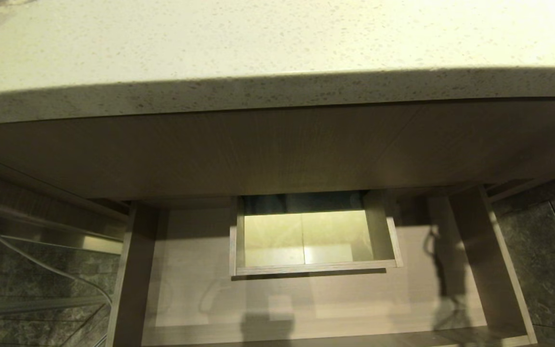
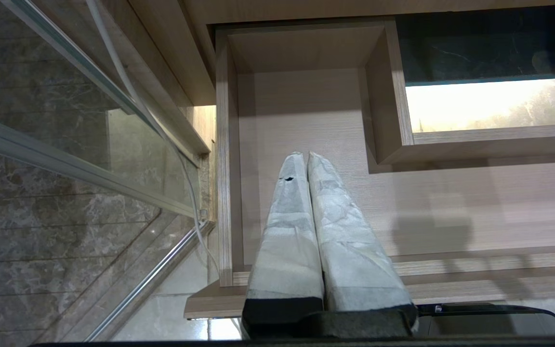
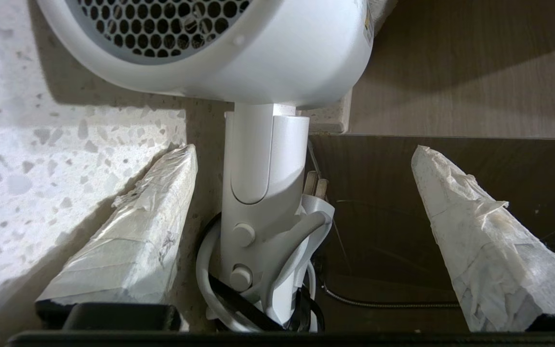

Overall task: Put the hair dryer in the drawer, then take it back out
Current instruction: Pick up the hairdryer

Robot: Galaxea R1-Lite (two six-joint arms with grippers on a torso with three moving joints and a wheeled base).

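The white hair dryer (image 3: 263, 164) lies on the speckled countertop (image 3: 41, 159) at its corner, grille end up in the right wrist view. Its handle, coiled cord (image 3: 204, 270) and dark tie reach past the counter's edge. My right gripper (image 3: 302, 150) is open, one taped finger on each side of the handle, and neither presses on it. The drawer (image 1: 191, 270) is pulled out below the counter in the head view and nothing lies in it. My left gripper (image 2: 306, 155) is shut and hangs over the drawer's (image 2: 306, 111) left end. The head view shows neither arm.
A walled rectangular cut-out (image 1: 313, 269) stands in the middle of the drawer floor, also (image 2: 388, 96). The thick counter edge (image 1: 277, 94) overhangs the drawer. A glass panel with metal rails (image 2: 89, 159) and a thin white cable (image 2: 128, 91) stand left of the cabinet.
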